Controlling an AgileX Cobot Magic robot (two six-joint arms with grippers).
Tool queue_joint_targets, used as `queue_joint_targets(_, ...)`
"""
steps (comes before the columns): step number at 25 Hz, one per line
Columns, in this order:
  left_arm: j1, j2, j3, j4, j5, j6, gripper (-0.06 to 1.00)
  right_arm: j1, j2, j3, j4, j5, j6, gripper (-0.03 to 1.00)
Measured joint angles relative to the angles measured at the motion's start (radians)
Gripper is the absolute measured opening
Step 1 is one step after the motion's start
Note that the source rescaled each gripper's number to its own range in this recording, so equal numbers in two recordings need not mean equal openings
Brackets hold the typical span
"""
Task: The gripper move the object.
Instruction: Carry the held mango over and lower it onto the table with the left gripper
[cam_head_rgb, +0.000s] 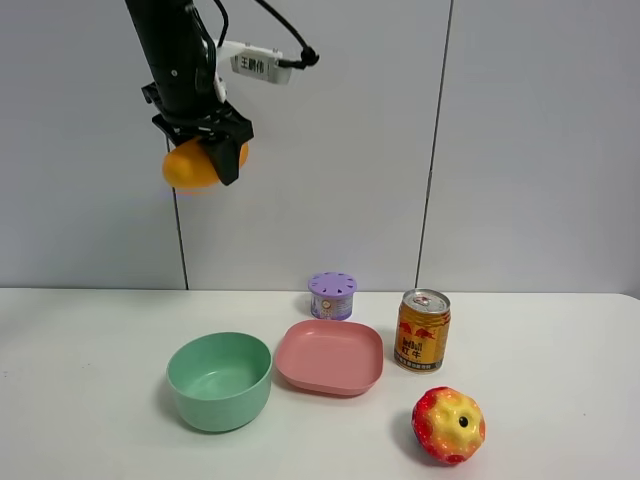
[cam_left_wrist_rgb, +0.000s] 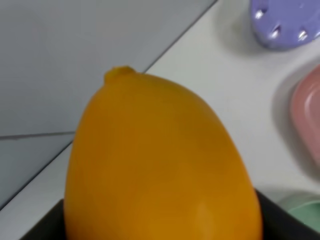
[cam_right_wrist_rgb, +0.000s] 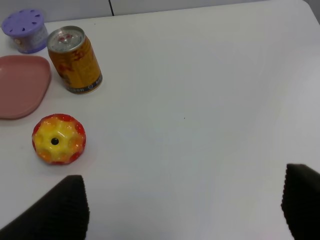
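My left gripper (cam_head_rgb: 212, 155) is a black claw on a black arm with a white label tag. It is shut on the orange-yellow mango (cam_head_rgb: 190, 166) and holds it high in the air, above the left part of the table. The mango fills the left wrist view (cam_left_wrist_rgb: 160, 165), with black finger edges at the frame's lower corners. My right gripper (cam_right_wrist_rgb: 185, 210) is open and empty above bare table; its black fingertips (cam_right_wrist_rgb: 55, 210) show wide apart. It is out of the exterior high view.
On the white table stand a green bowl (cam_head_rgb: 219, 380), a pink plate (cam_head_rgb: 330, 357), a purple lidded cup (cam_head_rgb: 332, 295), a gold drink can (cam_head_rgb: 423, 330) and a red-yellow bumpy apple (cam_head_rgb: 448, 424). A grey panelled wall stands behind.
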Motion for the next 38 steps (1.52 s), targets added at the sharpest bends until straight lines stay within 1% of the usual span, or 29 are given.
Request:
queue_joint_targets(2,0.0,-0.025,0.0,-0.016,0.0,-0.007,0.0,0.0,0.0,0.0,0.0,0.0,0.0,1.0)
queue_joint_targets(4,-0.003,-0.053,0.004,-0.014,0.0,-0.011,0.0,0.0,0.0,0.0,0.0,0.0,0.0,1.0)
queue_joint_targets(8,-0.007,-0.151,0.088,0.044,0.0,-0.023,0.0,0.0,0.0,0.0,0.0,0.0,0.0,1.0)
queue_joint_targets(10,0.001,-0.209,0.154,0.071,0.0,-0.063,0.0,0.0,0.0,0.0,0.0,0.0,0.0,1.0)
queue_joint_targets(14,0.06,-0.323,0.288,0.071,0.0,-0.184,0.0,0.0,0.0,0.0,0.0,0.0,0.0,1.0)
queue_joint_targets(18,0.148,-0.411,0.435,0.037,0.0,-0.311,0.0,0.0,0.0,0.0,0.0,0.0,0.0,1.0)
queue_joint_targets(20,0.192,-0.446,0.509,0.008,0.0,-0.343,0.0,0.0,0.0,0.0,0.0,0.0,0.0,1.0)
queue_joint_targets(23,0.249,-0.47,0.626,-0.035,0.001,-0.343,0.0,0.0,0.0,0.0,0.0,0.0,0.0,1.0)
queue_joint_targets(26,0.276,-0.472,0.756,-0.077,-0.001,-0.295,0.0,0.0,0.0,0.0,0.0,0.0,0.0,1.0)
queue_joint_targets(28,0.28,-0.472,0.852,-0.111,-0.04,-0.265,0.0,0.0,0.0,0.0,0.0,0.0,0.0,1.0)
queue_joint_targets(32,0.28,-0.47,1.01,-0.159,-0.207,-0.252,0.0,0.0,0.0,0.0,0.0,0.0,0.0,1.0)
queue_joint_targets(35,0.28,-0.46,1.084,-0.161,-0.357,-0.238,0.0,0.0,0.0,0.0,0.0,0.0,0.0,1.0)
queue_joint_targets(38,0.28,-0.417,1.104,-0.162,-0.42,-0.23,0.0,0.0,0.0,0.0,0.0,0.0,0.0,1.0)
